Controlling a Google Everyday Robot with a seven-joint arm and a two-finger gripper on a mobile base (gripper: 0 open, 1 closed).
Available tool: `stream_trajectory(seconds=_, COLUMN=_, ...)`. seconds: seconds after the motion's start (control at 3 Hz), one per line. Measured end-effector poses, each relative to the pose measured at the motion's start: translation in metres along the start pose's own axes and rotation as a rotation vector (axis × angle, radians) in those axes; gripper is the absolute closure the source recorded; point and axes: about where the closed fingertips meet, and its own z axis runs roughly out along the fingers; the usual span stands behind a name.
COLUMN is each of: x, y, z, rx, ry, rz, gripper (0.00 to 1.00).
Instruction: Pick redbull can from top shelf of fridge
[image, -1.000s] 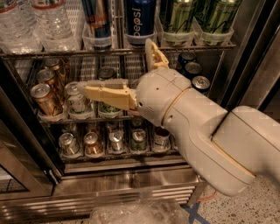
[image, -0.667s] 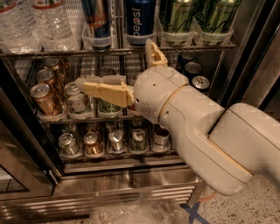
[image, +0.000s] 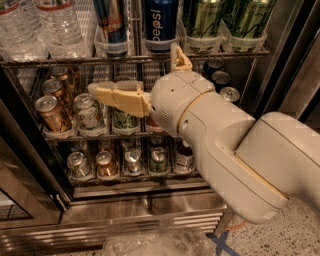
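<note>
Pincer (image: 134, 68): spread wide and holding nothing; one tan finger (image: 120, 97) points left across the middle rack, the other (image: 180, 57) points up, with its tip at the front edge of the top shelf.
Pincer position: inside the fridge opening, in front of the middle rack and below the top shelf's row of drinks.
Redbull can (image: 111, 25): above the pincer and slightly left, upright in a clear lane cup on the top shelf, clear of both fingers.
Top shelf (image: 70, 60): chrome wire rack just above the left-pointing finger.
Pepsi can (image: 159, 22): above the pincer, just right of the redbull can and just left of the upward finger's tip.
Green cans (image: 202, 20): above and to the right, in lane cups.
Water bottles (image: 60, 25): above and well to the left.
Gold cans (image: 50, 112): left of and below the left-pointing fingertip, on the middle rack.
Short cans (image: 130, 160): below the pincer, on the lowest rack.
Fridge (image: 145, 210): stainless base below, dark frame to the right.
Arm (image: 240, 150): bulky and cream-coloured, running down to the right from the pincer.
</note>
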Motion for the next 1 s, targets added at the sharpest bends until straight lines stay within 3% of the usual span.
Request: stream_trajectory(seconds=1.0, x=-0.002, y=0.004, z=0.023, rx=-0.013, ry=0.005, rz=0.020, gripper=0.00)
